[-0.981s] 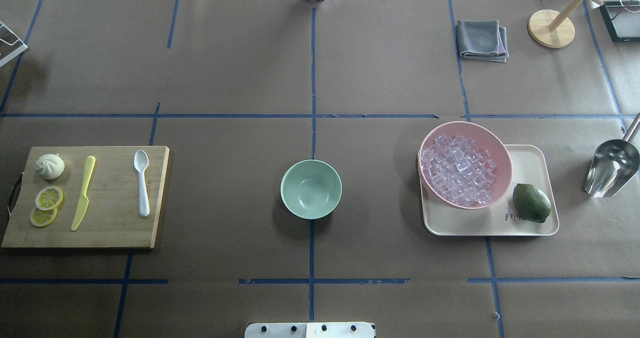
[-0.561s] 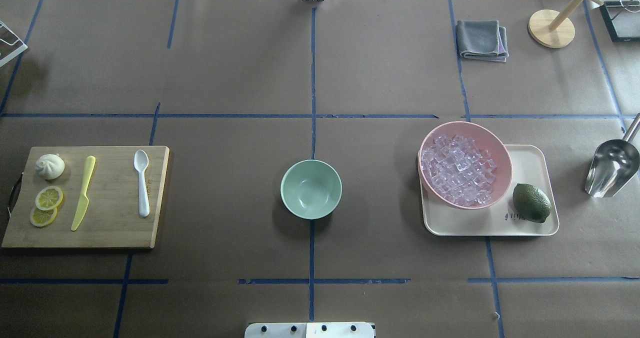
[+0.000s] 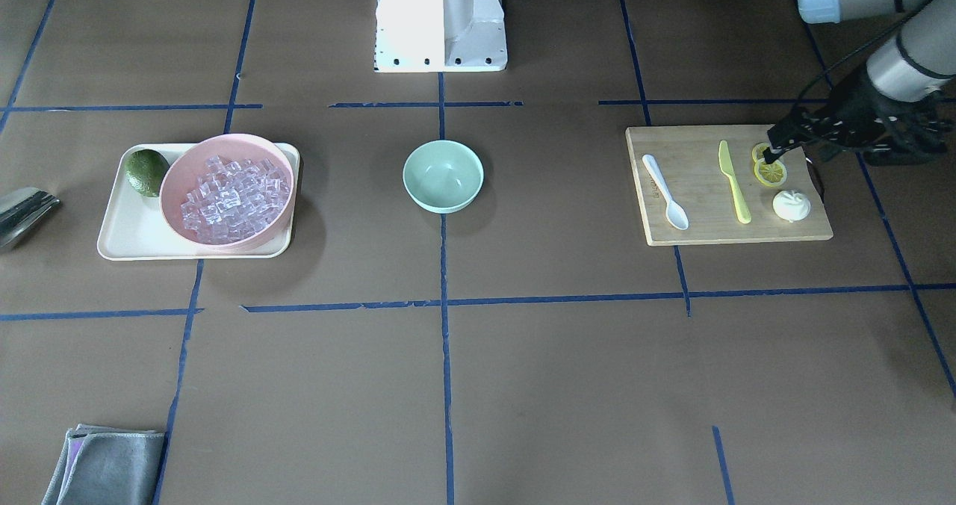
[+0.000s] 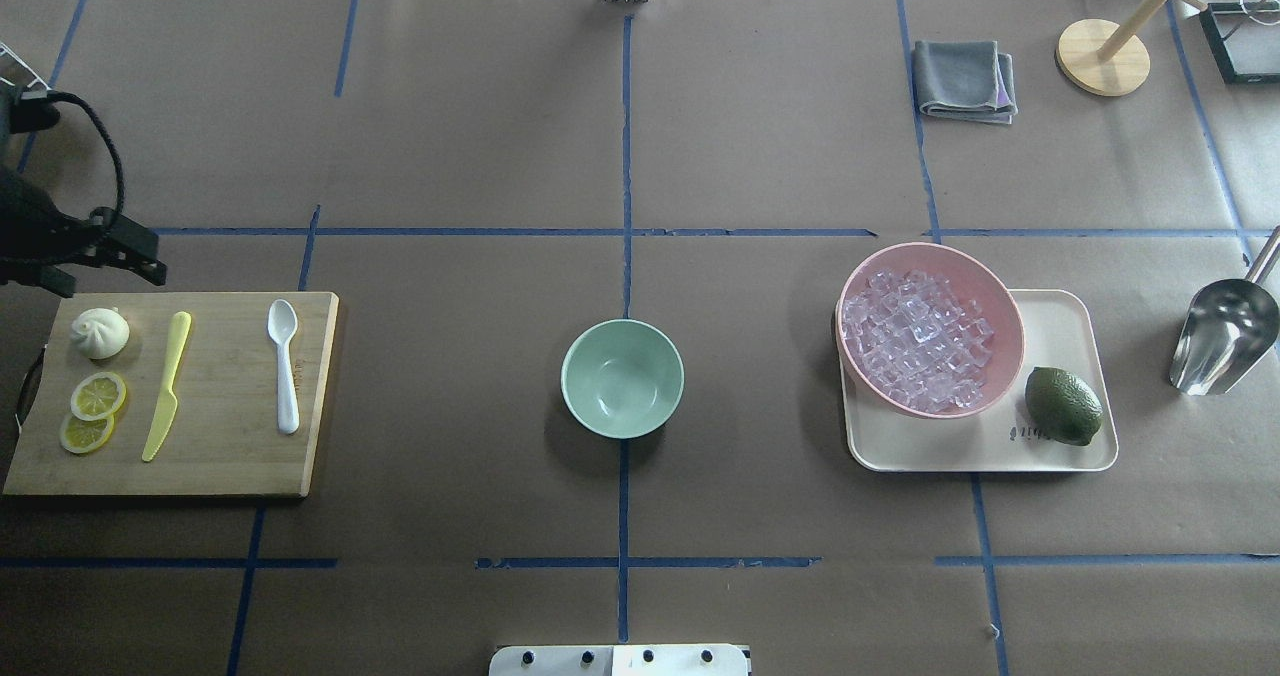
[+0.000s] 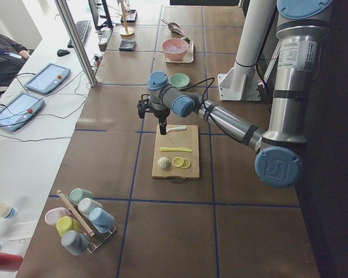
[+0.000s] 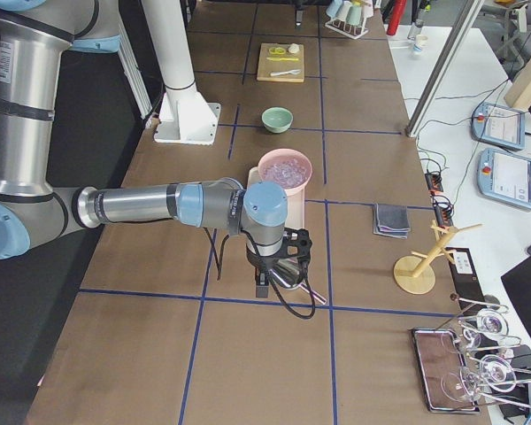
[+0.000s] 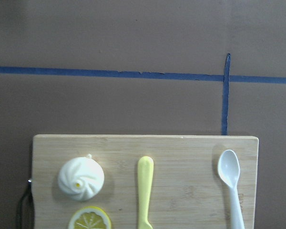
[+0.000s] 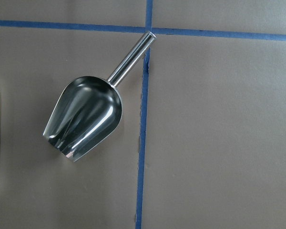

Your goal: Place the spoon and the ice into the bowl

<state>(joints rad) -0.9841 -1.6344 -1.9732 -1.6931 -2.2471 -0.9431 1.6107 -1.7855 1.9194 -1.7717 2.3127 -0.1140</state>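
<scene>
The white spoon (image 4: 285, 366) lies on the right part of a wooden cutting board (image 4: 230, 446), and it also shows in the left wrist view (image 7: 231, 183). The mint-green bowl (image 4: 622, 381) stands empty at the table's middle. The ice (image 4: 915, 341) fills a pink bowl (image 4: 1005, 301) on a cream tray (image 4: 1065, 331). My left gripper (image 4: 158, 264) hovers over the board's far-left corner with its fingers apart and empty. My right gripper (image 6: 264, 285) shows only in the exterior right view, above a metal scoop (image 8: 86, 117). It is open.
On the board lie a yellow-green knife (image 4: 165, 386), lemon slices (image 4: 98, 396) and a white bun (image 4: 100, 333). A lime (image 4: 1063, 406) sits on the tray. The scoop (image 4: 1225, 336) lies right of the tray. A grey cloth (image 4: 965, 78) and a wooden stand (image 4: 1103, 56) are far right.
My left arm has come into the overhead view at the left edge, above the board's far-left corner. Nothing on the table has moved.
</scene>
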